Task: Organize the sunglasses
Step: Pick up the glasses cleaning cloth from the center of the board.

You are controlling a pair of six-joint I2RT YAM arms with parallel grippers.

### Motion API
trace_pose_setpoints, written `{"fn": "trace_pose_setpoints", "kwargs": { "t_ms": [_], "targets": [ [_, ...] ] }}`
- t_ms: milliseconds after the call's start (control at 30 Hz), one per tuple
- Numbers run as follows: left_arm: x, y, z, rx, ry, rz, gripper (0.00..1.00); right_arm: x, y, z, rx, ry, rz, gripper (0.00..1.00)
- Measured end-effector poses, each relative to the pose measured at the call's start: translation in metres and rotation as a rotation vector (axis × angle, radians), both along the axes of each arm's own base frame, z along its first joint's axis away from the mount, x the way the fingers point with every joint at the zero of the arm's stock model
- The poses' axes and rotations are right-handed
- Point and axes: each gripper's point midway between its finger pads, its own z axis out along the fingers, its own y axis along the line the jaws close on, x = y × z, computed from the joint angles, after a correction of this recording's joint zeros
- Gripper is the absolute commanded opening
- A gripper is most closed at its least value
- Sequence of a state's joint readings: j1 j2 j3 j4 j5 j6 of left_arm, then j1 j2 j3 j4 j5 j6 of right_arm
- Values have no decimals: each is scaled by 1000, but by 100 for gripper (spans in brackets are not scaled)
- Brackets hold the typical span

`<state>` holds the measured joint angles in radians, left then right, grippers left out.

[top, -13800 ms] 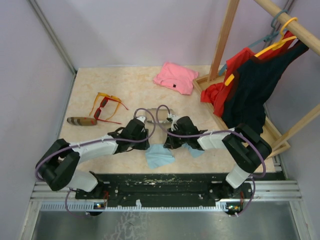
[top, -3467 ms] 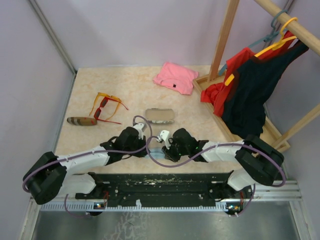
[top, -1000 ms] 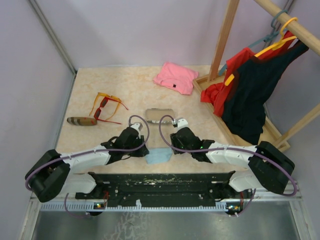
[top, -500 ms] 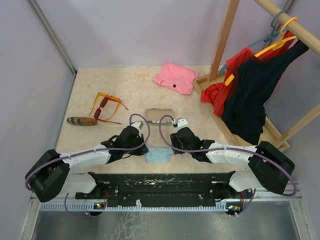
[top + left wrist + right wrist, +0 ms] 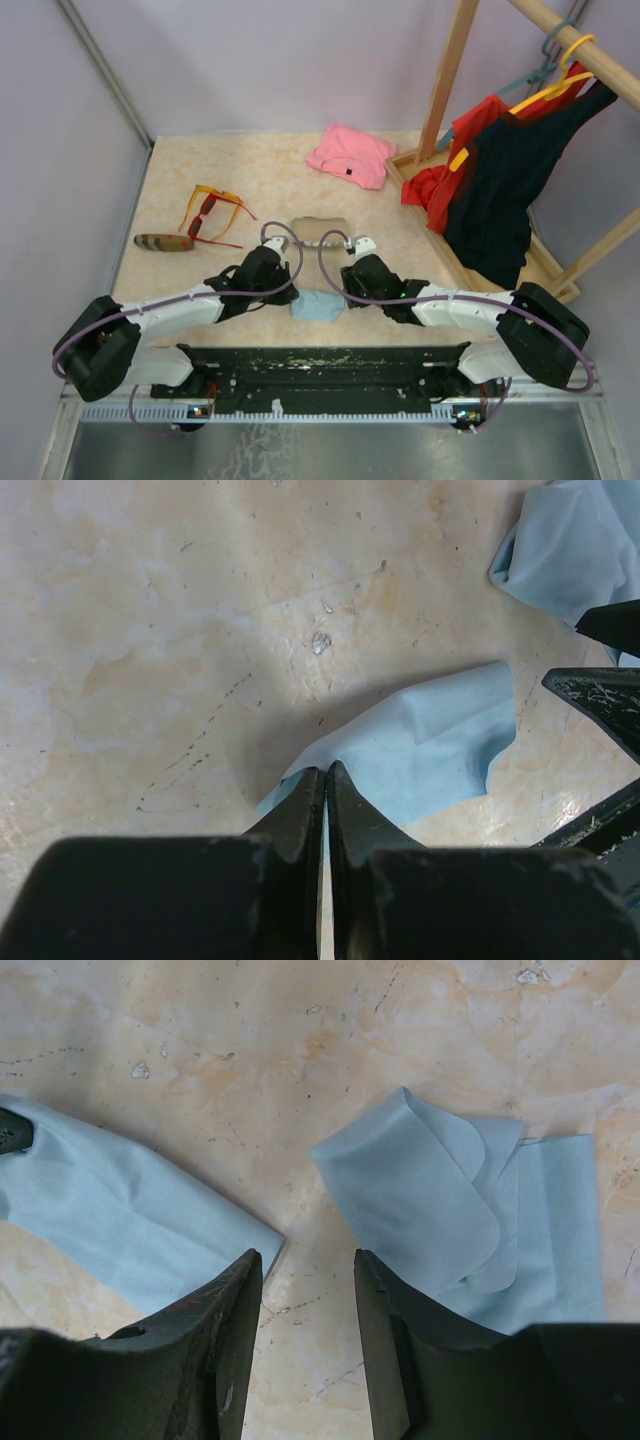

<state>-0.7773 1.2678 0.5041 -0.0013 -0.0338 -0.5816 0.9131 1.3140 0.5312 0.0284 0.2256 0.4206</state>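
Note:
The sunglasses lie at the table's far left, the orange-amber pair (image 5: pixel 216 196) against the red pair (image 5: pixel 205 222), far from both grippers. My left gripper (image 5: pixel 325 772) is shut on the far left corner of a light blue cloth (image 5: pixel 425 742), which lies by the front edge (image 5: pixel 318 306). My right gripper (image 5: pixel 308 1265) hangs open over bare table between that cloth (image 5: pixel 120 1222) and a second, folded blue cloth (image 5: pixel 450 1205). Nothing sits between its fingers. In the top view the left gripper (image 5: pixel 293 297) and right gripper (image 5: pixel 342 290) flank the cloth.
A brown case (image 5: pixel 163 242) lies beside the sunglasses. A grey-patterned case (image 5: pixel 320 230) sits just beyond the grippers. A pink garment (image 5: pixel 352 154) is at the back. A wooden rack (image 5: pixel 447 85) with red and black clothes (image 5: pixel 495 170) fills the right side.
My left gripper has closed onto the blue cloth's edge and the arm has shifted slightly forward, pulling the cloth's edge. The right arm has moved sideways and slightly up, and its gripper has opened.

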Motion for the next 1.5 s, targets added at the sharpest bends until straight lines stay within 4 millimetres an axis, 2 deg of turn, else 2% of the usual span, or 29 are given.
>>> {"fn": "trace_pose_setpoints", "kwargs": {
  "t_ms": [500,733,967,1233,1367,1500],
  "targets": [
    [22,19,-8,36,15,60,6,1,-1,0,-4,-5,-7,43],
    [25,25,-15,49,38,74,5,1,0,0,6,-1,-14,46],
    [25,26,-16,48,41,76,4,9,16,0,84,49,-64,46],
    [24,26,-17,47,44,73,2,11,30,-14,145,148,-127,46],
    [22,26,-19,46,51,68,1,17,37,-14,181,172,-150,46],
    [20,27,-20,47,54,65,1,17,39,-13,203,189,-165,42]
  ]
}}
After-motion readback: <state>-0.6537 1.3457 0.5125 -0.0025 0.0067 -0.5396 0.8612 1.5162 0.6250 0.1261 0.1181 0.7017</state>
